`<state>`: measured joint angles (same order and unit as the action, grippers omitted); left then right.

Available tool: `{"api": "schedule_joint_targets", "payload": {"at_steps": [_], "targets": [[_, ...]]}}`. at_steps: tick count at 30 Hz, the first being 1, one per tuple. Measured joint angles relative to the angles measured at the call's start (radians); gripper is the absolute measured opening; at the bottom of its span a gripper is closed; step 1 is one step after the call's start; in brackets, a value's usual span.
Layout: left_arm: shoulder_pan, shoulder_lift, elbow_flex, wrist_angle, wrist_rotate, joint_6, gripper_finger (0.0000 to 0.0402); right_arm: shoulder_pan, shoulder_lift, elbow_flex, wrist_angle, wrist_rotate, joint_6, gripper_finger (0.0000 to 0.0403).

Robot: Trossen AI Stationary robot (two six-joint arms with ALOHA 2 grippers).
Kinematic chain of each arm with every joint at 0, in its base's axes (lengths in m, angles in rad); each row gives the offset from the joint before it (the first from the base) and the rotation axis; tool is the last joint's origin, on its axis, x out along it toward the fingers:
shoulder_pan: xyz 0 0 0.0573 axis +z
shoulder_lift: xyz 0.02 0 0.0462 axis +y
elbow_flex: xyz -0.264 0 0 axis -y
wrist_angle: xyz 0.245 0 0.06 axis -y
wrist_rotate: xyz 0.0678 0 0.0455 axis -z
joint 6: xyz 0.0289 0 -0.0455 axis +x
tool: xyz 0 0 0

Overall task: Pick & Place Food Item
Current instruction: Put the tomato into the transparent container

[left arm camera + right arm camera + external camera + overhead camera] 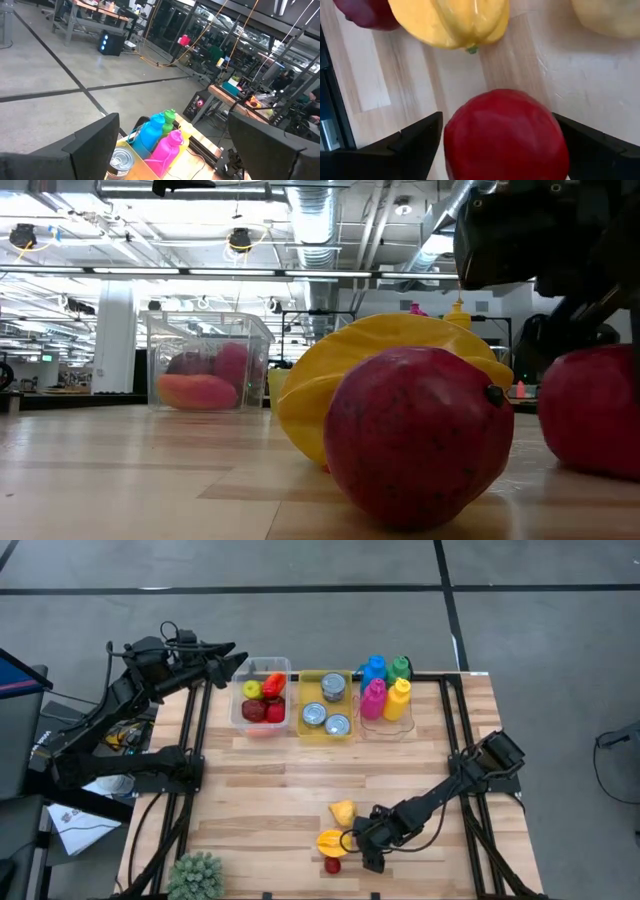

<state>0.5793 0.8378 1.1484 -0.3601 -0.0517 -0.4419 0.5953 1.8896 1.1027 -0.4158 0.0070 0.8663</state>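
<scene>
Three cans (pixel 325 703), four bottles (pixel 385 686), right pincer (pixel 364 843) straddling one red fruit (pixel 506 135).

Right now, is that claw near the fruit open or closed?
Open. The right gripper has its fingers spread either side of a red fruit on the table, not yet pressing it.

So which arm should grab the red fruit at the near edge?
Right. Its tool is open around the red fruit, while the left tool hovers by the fruit bin.

Two dark jointed arms (pixel 120 720) with blocky black wrist housings.
</scene>
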Motion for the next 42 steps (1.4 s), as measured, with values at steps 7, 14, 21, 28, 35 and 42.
{"api": "schedule_joint_targets", "payload": {"at_steps": [7, 14, 21, 28, 35, 42], "targets": [[0.000, 0.000, 0.000, 0.001, 0.000, 0.000, 0.0358, -0.010, -0.014, -0.001, -0.032, -0.014, 0.014, 0.0288], [0.000, 0.000, 0.000, 0.001, 0.000, 0.000, 0.0358, -0.005, -0.107, -0.007, -0.119, -0.081, 0.016, 0.0264], [0.000, 0.000, 0.000, 0.001, 0.000, -0.001, 0.0358, -0.031, -0.352, -0.005, -0.168, -0.089, 0.020, 0.0269], [0.000, 0.000, 0.000, 0.001, 0.000, -0.008, 0.0358, -0.159, -0.654, -0.005, -0.092, 0.047, 0.038, 0.0269], [0.000, 0.000, 0.000, 0.001, 0.000, -0.010, 0.0358, -0.282, -0.879, -0.004, 0.316, 0.146, -0.180, 0.0270], [0.000, 0.001, 0.000, 0.001, -0.008, -0.024, 0.0358, -0.334, -0.988, -0.004, 0.619, 0.010, -0.344, 0.0270]]}}
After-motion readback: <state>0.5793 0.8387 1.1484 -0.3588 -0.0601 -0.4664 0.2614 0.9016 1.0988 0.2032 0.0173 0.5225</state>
